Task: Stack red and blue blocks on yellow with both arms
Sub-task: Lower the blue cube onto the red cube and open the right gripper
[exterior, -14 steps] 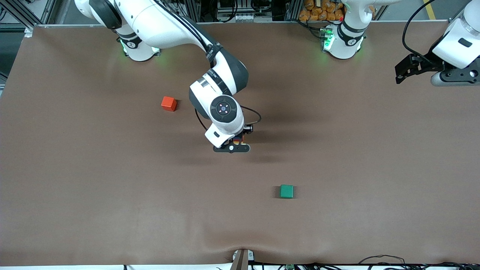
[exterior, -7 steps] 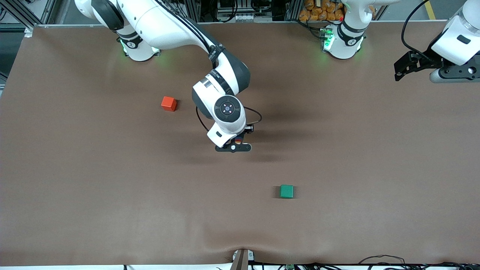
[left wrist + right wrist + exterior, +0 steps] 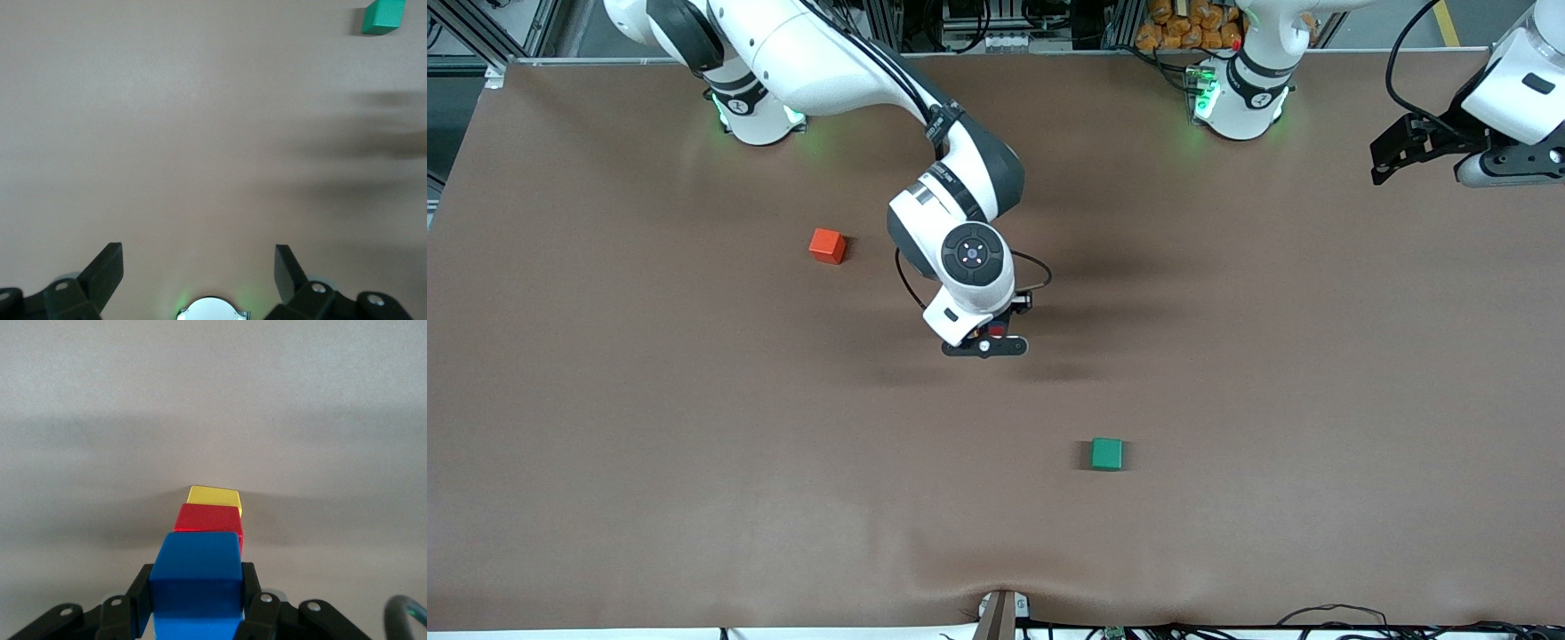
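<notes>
The right gripper (image 3: 195,620) clamped the blue block (image 3: 195,577) over the red block (image 3: 209,519), seemingly atop the yellow cube (image 3: 213,497), mid-table (image 3: 605,400). The left gripper (image 3: 199,267) waited, jaws apart, over the table's left-arm end.

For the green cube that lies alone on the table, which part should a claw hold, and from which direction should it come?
Take the green cube from straight above, fingers on two opposite side faces. It sits flat with bare table all around, so probably either pair of sides works. The open left claw is free; the right claw is shut on the blue block.
</notes>
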Controlling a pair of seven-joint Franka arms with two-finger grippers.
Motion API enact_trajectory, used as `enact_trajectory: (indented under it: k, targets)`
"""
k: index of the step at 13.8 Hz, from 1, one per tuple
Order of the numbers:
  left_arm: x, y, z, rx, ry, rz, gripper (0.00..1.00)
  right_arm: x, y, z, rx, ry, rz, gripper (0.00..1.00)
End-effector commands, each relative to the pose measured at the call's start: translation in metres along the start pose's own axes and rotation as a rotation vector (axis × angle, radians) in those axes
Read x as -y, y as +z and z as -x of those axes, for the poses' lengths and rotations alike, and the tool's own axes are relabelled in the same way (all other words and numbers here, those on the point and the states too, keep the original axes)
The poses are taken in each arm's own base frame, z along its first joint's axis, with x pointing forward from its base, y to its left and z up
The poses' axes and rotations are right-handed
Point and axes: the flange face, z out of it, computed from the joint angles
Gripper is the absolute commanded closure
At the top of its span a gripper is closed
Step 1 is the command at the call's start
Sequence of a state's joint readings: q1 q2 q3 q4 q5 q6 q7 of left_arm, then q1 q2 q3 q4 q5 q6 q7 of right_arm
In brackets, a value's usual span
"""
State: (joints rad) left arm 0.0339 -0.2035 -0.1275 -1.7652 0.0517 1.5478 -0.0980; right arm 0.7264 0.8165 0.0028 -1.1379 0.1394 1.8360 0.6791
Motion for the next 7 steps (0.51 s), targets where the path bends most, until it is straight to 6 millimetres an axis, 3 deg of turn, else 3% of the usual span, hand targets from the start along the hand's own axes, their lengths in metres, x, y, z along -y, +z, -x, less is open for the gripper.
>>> enact_trajectory:
  k: [1, 2, 7]
  targets:
    - [0.0037, -0.004, 0.0045, -0.019, -0.008, 0.018, 0.0, 0.002, -0.0008, 0.0, -0.015, 0.008, 0.01, 0.36]
    - [0.0074, -0.0037, 0.0037, -0.018, -0.014, 0.018, 0.0, 0.0015, -0.0007, -0.0002, -0.017, -0.001, 0.016, 0.0]
    - [0.0127, -0.0064, -0.0017, -0.027, -0.008, 0.021, 0.0, -0.004, -0.0052, -0.0039, -0.01, 0.015, 0.008, 0.0]
